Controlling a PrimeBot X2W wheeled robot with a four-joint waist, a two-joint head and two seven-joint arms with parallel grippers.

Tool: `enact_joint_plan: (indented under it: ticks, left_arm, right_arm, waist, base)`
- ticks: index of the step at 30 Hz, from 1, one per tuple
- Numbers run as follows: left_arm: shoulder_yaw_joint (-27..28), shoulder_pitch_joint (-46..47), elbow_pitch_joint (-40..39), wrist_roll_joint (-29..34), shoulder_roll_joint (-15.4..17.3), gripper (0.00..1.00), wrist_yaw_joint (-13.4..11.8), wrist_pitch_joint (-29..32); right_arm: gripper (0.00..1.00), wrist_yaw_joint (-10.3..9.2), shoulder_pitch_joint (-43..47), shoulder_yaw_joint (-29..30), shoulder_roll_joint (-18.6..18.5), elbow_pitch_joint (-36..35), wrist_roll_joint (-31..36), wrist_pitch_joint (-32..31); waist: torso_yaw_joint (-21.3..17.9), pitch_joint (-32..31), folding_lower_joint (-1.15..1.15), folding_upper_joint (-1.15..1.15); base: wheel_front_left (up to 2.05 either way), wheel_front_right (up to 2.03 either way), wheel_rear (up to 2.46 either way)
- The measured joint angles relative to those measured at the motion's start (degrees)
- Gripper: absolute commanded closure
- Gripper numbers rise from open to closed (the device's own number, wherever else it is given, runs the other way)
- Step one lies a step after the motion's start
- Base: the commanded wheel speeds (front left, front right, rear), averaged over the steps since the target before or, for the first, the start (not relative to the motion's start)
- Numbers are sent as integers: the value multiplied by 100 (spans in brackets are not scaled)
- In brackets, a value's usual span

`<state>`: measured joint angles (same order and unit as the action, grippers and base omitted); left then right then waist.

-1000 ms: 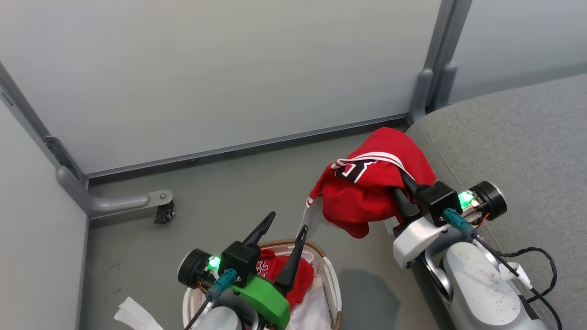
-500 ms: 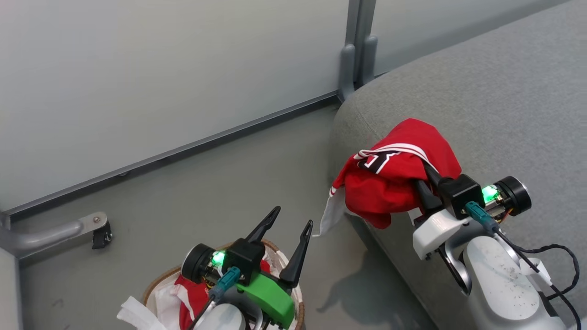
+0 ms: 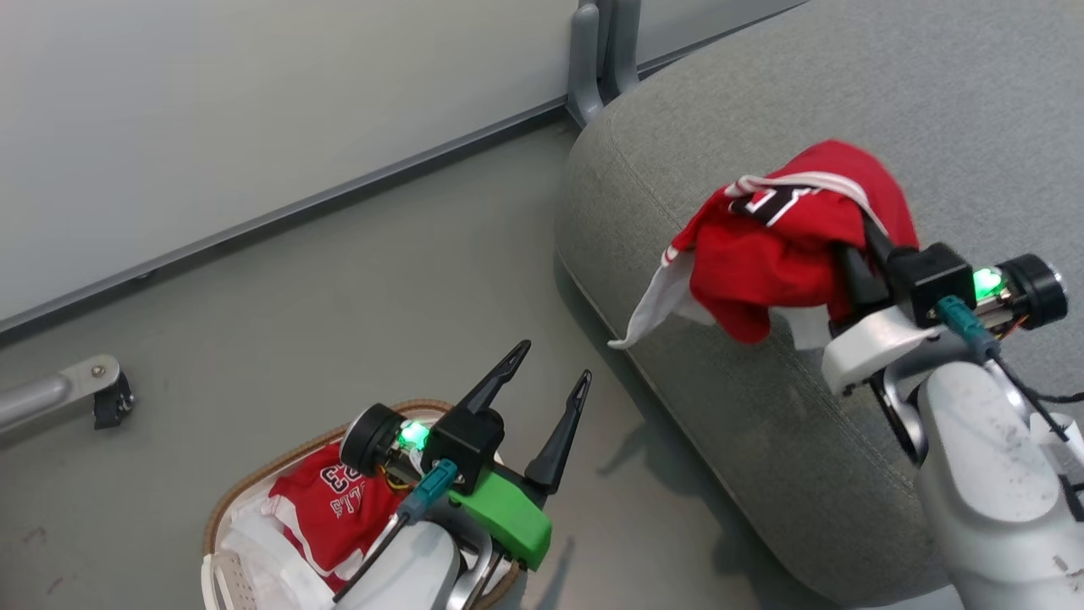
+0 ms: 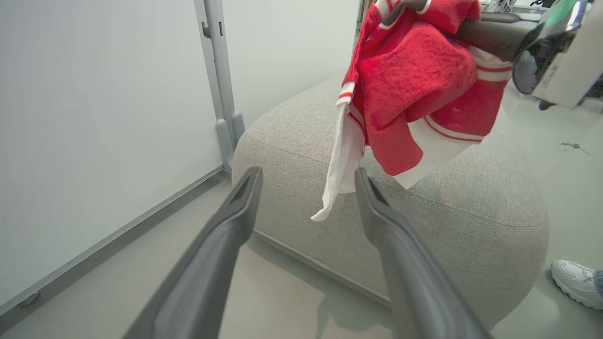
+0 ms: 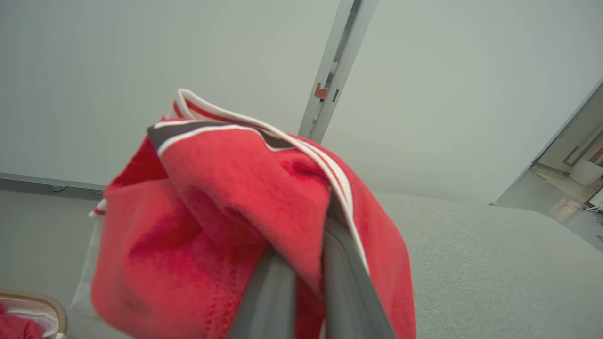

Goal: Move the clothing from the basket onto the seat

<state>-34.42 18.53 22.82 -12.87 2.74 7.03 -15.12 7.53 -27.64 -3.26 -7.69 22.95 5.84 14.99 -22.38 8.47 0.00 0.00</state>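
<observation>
Head view: our right tool (image 3: 860,254) is clamped tight on one red garment (image 3: 779,246), bunched and hanging over the seat (image 3: 931,85) near the edge facing the basket (image 3: 254,485), with a white flap dangling at that edge. Our left tool (image 3: 555,360) is spread wide and empty above the floor (image 3: 296,280), just beside the basket. A second red garment (image 3: 334,508) lies in the basket on a white liner (image 3: 254,542). Left wrist view: jaws wide, held garment above the seat's rounded corner, a shoe (image 4: 574,281) on the floor by the seat. Right wrist view: jaws pinch red cloth, basket rim at bottom-left.
</observation>
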Motion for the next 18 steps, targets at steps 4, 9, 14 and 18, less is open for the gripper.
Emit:
enact_joint_plan:
  ticks: [4, 9, 14, 18]
  left_arm:
    - [13, 233, 2, 112, 34, 0, 5, -1]
    - [5, 630, -19, 259, 188, 0, 11, -1]
    - [-103, 1038, -42, 397, 424, 0, 26, 0]
    - [-158, 1375, -78, 490, 571, 0, 27, 2]
  right_arm:
    - [100, 0, -614, 218, -209, 119, 58, 0]
    - [100, 0, -1726, 497, -677, 372, -42, 0]
    - [100, 0, -2790, 800, -1117, 719, -166, 0]
    - [100, 0, -3390, 1095, -1511, 1141, -111, 0]
  waist:
    - [52, 304, 0, 0]
    - [159, 820, 0, 0]
    - [274, 1411, 1, 0]
    - [379, 1921, 1, 0]
  base:
    - [0, 0, 0]
    - [0, 0, 0]
    - [0, 0, 0]
    - [0, 0, 0]
